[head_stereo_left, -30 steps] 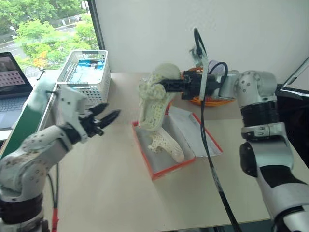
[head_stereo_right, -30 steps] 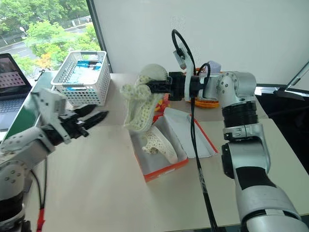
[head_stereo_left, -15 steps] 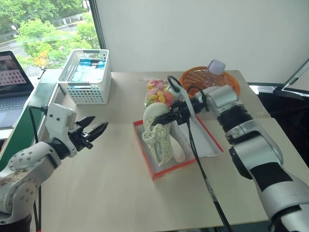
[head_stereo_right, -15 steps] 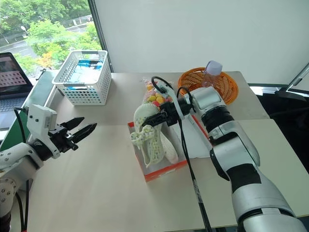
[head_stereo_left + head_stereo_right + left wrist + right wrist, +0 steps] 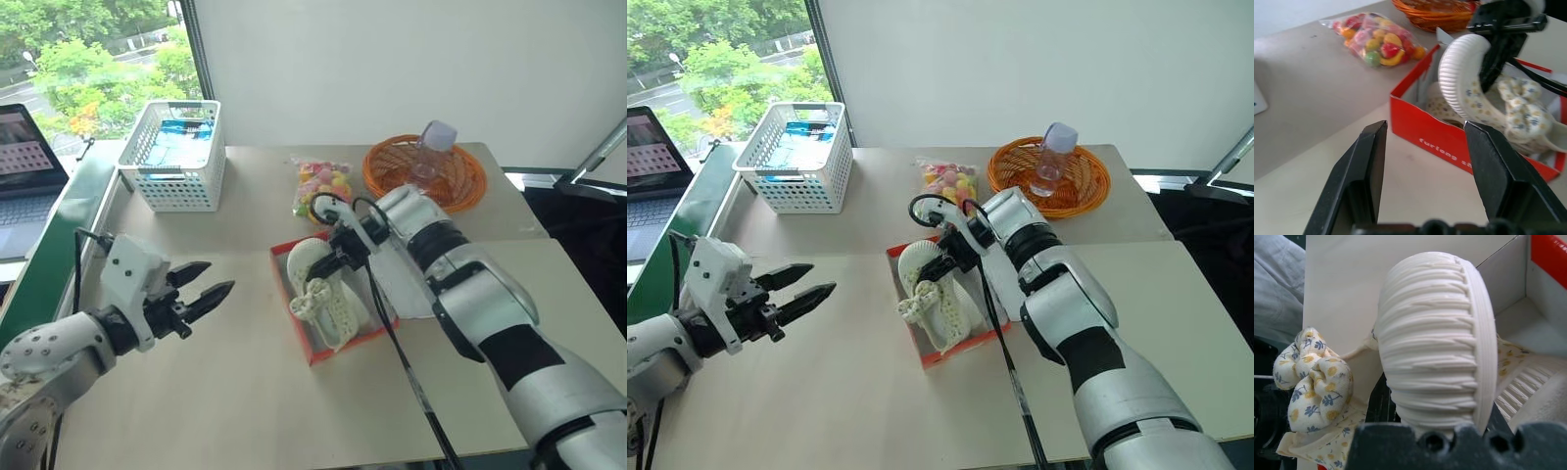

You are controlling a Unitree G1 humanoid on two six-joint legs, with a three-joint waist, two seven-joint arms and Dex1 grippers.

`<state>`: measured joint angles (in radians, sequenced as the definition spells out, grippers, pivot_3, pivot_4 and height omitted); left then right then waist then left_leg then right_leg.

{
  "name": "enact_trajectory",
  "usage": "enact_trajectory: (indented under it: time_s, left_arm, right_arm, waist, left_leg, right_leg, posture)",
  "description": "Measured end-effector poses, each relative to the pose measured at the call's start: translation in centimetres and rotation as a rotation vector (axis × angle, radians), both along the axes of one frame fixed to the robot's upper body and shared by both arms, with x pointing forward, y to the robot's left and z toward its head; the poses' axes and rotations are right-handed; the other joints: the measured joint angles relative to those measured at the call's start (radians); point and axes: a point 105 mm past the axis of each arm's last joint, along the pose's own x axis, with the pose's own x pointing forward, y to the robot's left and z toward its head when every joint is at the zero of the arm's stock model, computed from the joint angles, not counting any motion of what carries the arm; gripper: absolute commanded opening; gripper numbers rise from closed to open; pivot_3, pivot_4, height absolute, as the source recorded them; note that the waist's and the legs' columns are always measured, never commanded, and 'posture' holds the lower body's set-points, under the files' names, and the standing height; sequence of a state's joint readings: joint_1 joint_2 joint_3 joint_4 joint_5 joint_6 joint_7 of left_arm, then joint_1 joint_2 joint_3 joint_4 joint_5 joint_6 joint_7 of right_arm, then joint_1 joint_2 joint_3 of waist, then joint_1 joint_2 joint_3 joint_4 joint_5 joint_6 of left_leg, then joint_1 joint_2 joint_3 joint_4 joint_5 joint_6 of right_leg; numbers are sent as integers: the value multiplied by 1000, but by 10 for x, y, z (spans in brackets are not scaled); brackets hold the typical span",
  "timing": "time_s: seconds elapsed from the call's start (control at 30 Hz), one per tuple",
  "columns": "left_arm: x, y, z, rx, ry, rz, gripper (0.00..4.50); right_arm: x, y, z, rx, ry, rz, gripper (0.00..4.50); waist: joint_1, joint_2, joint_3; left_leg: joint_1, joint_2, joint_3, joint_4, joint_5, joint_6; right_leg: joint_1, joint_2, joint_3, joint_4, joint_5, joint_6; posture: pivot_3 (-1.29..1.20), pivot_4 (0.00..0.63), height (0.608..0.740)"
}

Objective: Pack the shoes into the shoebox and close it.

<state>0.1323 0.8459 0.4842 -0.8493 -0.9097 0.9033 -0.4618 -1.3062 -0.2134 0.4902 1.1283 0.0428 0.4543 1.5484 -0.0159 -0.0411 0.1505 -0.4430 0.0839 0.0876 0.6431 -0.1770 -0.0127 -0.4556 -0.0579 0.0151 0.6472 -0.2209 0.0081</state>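
Now, starting over at the far left, a laptop [image 5: 24, 157] sits beyond the table [image 5: 235, 392] edge, and next to it on the table's back corner stands a white lattice basket [image 5: 174, 157] with something blue inside. Nearer the front, the left gripper [image 5: 217, 287] hovers above bare table, its two black fingers [image 5: 1364, 181] spread apart with nothing between them, pointing across toward the box and well apart from it. Moving along to the middle, a clear bag of colourful sweets [image 5: 321, 186] lies just behind the shoebox [image 5: 328, 348], which sits open on the table, red walls, pale inside, its lid [image 5: 416, 284] laid back flat on the right side. And in the box are the shoes [image 5: 328, 299]: one cream clog lies flat along the bottom, and the second is over it, tilted, ribbed sole facing up and toward the left, its toe end raised at the back of the box. A floral fabric bow [image 5: 1520, 105] shows at its lower end, toward the front of the box. The right gripper [image 5: 338, 257] is clamped on the raised end of that upper shoe, reaching in from the right with a black cable looping past the wrist. From the left wrist view, white lettering runs along the box's red front wall. Further right at the back, an orange wicker basket [image 5: 392, 176] holds a clear plastic bottle [image 5: 429, 152] with a pale cap, well apart from the box.
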Motion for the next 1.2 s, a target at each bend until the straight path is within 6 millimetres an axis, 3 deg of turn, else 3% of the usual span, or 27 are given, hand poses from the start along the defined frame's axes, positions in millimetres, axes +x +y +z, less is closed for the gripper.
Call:
enact_trajectory:
  time_s: [0.37,0.6,0.7,0.83,1.03,1.1,1.17,1.2]
  left_arm:
    - [-7,-5,-5,50,35,-65,2654]
    - [-5,-12,-4,51,32,-100,2654]
    - [-5,-14,-6,50,38,-106,2654]
    - [-6,-17,-10,49,55,-122,2654]
    - [-5,-21,-9,51,48,-142,2654]
    - [-3,-23,-8,56,39,-147,2654]
    - [-3,-24,-8,56,38,-153,2654]
    - [-3,-25,-10,58,43,-156,2654]
  right_arm:
    - [-1,1,-20,-59,-31,21,404]
    - [9,16,-51,-128,-231,-2,404]
    - [15,16,-59,-170,-310,-18,404]
    - [24,16,-69,-250,-480,-8,404]
    - [29,14,-75,-312,-599,44,404]
    - [29,11,-78,-323,-601,45,1435]
    - [30,6,-78,-336,-604,40,1596]
    - [31,4,-77,-338,-602,35,2233]
  waist:
    - [1,0,0]
    - [2,-1,-2]
    - [2,0,-2]
    - [3,0,-5]
    - [4,10,-14]
    - [5,14,-18]
    - [6,14,-18]
    - [9,14,-18]
  left_leg:
    - [1,0,0,0,0,0]
    - [8,0,0,0,0,-1]
    - [23,0,0,0,-6,-10]
    - [40,0,-1,-1,-7,-12]
    - [37,0,-3,-3,-8,-11]
    - [36,-1,-2,-9,-8,-11]
    - [36,-2,-1,-10,-8,-11]
    - [36,-2,-2,-10,-8,-11]
  right_leg:
    - [1,0,0,0,0,0]
    - [9,-1,-1,0,0,0]
    - [19,-1,-1,-3,-5,-7]
    - [34,-3,-2,-6,-10,-1]
    - [34,-4,-2,-15,-9,-2]
    - [34,-5,-2,-20,-9,-2]
    - [34,-5,-1,-20,-9,-2]
    - [34,-5,-1,-20,-9,-2]
  posture:
    - [0,150,740]
    - [0,150,740]
    - [0,150,740]
    - [0,150,740]
    - [0,150,740]
    - [0,150,740]
    - [0,150,740]
    - [0,150,740]
